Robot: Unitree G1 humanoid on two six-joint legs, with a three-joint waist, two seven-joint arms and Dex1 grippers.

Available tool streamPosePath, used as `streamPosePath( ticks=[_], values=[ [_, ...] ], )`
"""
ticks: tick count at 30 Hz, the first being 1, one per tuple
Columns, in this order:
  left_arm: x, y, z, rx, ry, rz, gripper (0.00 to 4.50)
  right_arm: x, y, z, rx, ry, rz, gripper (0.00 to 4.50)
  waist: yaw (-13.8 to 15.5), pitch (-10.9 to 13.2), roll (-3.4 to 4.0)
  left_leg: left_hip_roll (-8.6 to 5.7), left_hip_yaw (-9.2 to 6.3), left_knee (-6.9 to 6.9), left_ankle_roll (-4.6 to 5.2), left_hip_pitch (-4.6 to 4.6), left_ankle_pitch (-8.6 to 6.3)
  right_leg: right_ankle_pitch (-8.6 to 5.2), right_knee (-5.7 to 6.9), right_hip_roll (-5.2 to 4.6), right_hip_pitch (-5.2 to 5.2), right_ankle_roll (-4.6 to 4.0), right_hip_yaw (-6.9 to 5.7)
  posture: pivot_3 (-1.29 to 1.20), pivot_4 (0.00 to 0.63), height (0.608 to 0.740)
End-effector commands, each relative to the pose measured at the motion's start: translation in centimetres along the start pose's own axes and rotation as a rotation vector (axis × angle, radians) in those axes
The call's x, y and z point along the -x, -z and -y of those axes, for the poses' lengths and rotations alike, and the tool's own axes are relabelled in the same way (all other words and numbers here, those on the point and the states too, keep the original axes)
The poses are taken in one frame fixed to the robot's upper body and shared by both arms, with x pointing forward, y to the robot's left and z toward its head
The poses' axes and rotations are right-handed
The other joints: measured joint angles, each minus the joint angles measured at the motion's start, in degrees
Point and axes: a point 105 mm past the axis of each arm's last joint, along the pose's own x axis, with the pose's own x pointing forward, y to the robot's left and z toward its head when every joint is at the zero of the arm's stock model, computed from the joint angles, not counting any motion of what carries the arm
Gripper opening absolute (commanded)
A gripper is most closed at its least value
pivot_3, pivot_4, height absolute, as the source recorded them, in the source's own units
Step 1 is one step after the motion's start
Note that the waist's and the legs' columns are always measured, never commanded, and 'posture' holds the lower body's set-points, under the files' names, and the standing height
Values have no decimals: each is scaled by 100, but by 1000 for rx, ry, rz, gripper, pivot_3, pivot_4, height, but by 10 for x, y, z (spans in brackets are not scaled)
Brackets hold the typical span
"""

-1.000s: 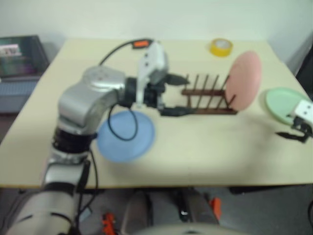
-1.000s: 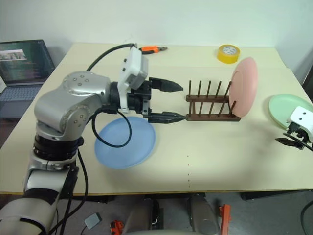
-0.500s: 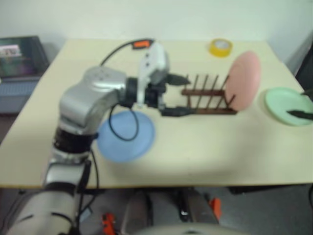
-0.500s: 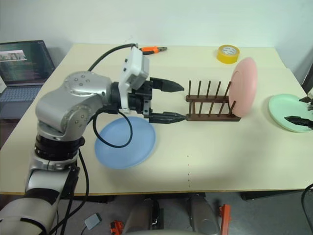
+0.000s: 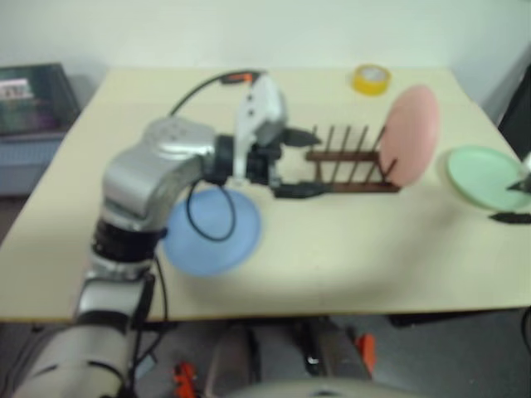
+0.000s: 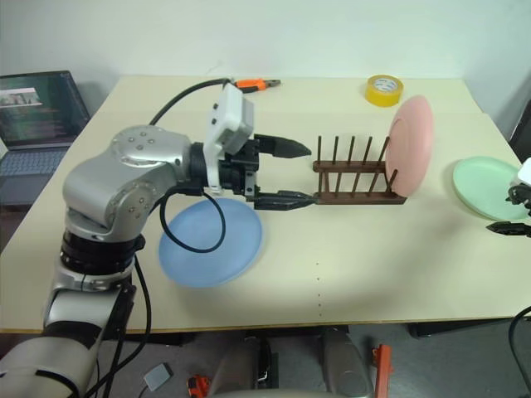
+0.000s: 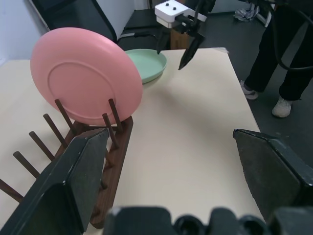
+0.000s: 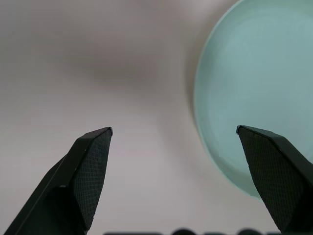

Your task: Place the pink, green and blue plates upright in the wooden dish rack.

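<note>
On the desk (image 6: 390,265), the pink plate (image 6: 412,146) stands upright at the right end of the wooden dish rack (image 6: 357,177), the green plate (image 6: 486,188) lies flat near the desk's right edge, and the blue plate (image 6: 211,241) lies flat under the left arm. The left gripper (image 6: 286,174) hovers just left of the rack, fingers spread wide and holding nothing. The right gripper (image 8: 176,161) hangs over the near edge of the green plate, fingers wide apart and empty.
</note>
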Motion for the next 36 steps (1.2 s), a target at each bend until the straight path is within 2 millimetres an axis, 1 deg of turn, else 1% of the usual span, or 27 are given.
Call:
streamPosePath(
  ticks=[1,3,5,13,17,19,22,24,27,29,32,34,36],
  values=[
    [1,-11,6,-40,11,28,4500,0,5,0,49,14,-38,4456,-5,0,0,0,0,0,0,1,0,0,0,0,0,0,0,0,150,740],
    [1,-11,7,-38,13,28,4500,-1,9,-1,74,16,-57,4456,-6,0,0,0,0,0,0,1,0,0,1,0,1,0,0,0,150,740],
    [0,-11,6,-36,14,29,4500,0,7,0,81,23,-39,4456,-11,0,0,0,1,0,0,2,0,0,1,0,1,0,2,0,150,740],
    [-1,-11,6,-30,18,29,4500,4,7,2,105,34,-50,4456,-84,1,0,0,7,-2,0,33,0,1,1,0,28,2,9,0,150,740],
    [-1,-10,6,-29,18,29,4500,13,-2,6,128,52,-12,4456,-87,0,1,-1,7,-1,0,37,0,1,2,0,31,2,11,0,150,740],
    [-1,-10,6,-29,17,29,4500,20,-4,8,133,67,-5,4456,-84,1,1,0,7,-2,0,37,0,2,2,0,31,3,11,0,150,740],
    [0,-10,4,-29,15,29,4500,36,-14,17,121,142,75,4456,-81,1,1,0,7,-3,0,35,-1,1,-1,0,32,3,11,0,150,740],
    [0,-10,4,-29,16,29,4500,44,-29,22,150,197,147,4456,-85,1,1,0,7,-4,0,35,-1,1,-2,0,32,3,11,0,150,740],
    [-1,-10,4,-31,20,31,4500,53,-48,25,190,241,225,4456,-93,1,1,0,7,-3,-1,38,-1,1,1,1,32,3,11,0,150,740],
    [-3,-11,5,-33,26,33,4500,56,-53,28,209,283,219,4456,-91,1,1,1,5,-3,-1,40,-1,2,3,2,33,4,10,0,150,740],
    [-4,-12,6,-36,32,36,4500,53,-46,33,192,318,148,4456,-78,1,1,0,4,-2,-1,39,-1,1,1,1,34,3,9,0,150,740],
    [-4,-12,6,-37,34,36,4500,49,-37,35,147,320,100,4456,-73,1,1,-1,5,-2,-1,36,-1,0,-4,-1,34,1,9,0,150,740],
    [-5,-12,6,-39,36,35,4500,49,-34,39,117,329,82,4456,-76,1,1,-2,7,-3,0,34,-1,0,-7,-2,34,1,11,0,150,740]
  ],
)
